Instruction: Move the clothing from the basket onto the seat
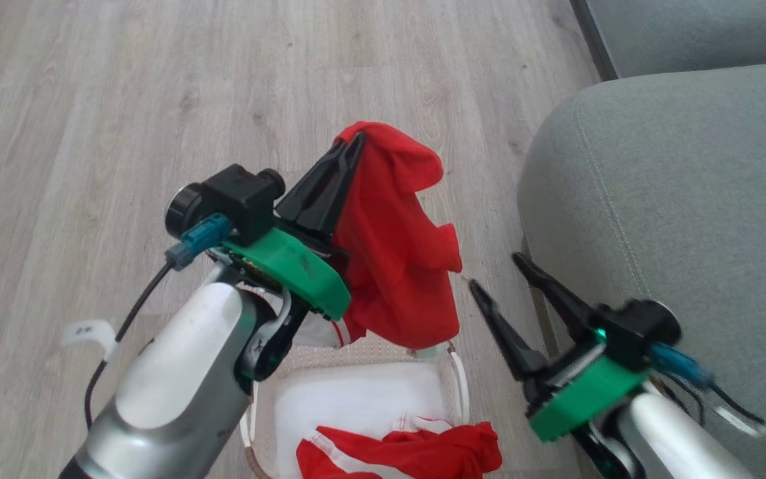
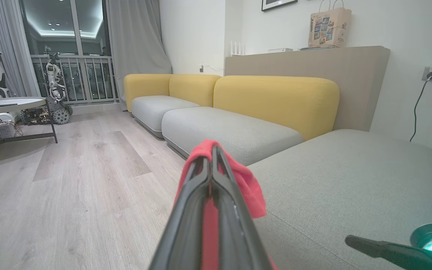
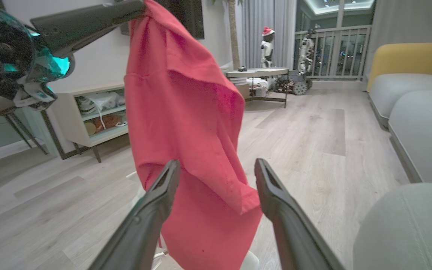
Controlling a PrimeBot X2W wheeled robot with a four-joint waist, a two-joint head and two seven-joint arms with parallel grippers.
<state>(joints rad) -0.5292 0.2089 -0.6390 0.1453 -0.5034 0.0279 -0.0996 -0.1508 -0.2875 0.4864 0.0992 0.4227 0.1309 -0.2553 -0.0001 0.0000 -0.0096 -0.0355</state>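
Observation:
My left gripper (image 1: 355,141) is shut on a bright red garment (image 1: 399,246) that hangs down above the cream-white basket (image 1: 459,382). In the left wrist view the red fabric (image 2: 246,180) is pinched between the closed fingers of that gripper (image 2: 212,148). A second red garment with white trim (image 1: 409,452) lies in the basket. My right gripper (image 1: 496,273) stands open and empty between the hanging garment and the grey-green seat (image 1: 675,193). In the right wrist view the garment (image 3: 186,123) hangs beyond the spread fingers of that gripper (image 3: 216,167).
Pale wood floor (image 1: 157,100) stretches ahead and to the left. More grey seats with yellow backs (image 2: 276,97) run along the wall. A low table (image 3: 257,73), a shelf unit (image 3: 96,112) and other robots (image 3: 266,47) stand farther off.

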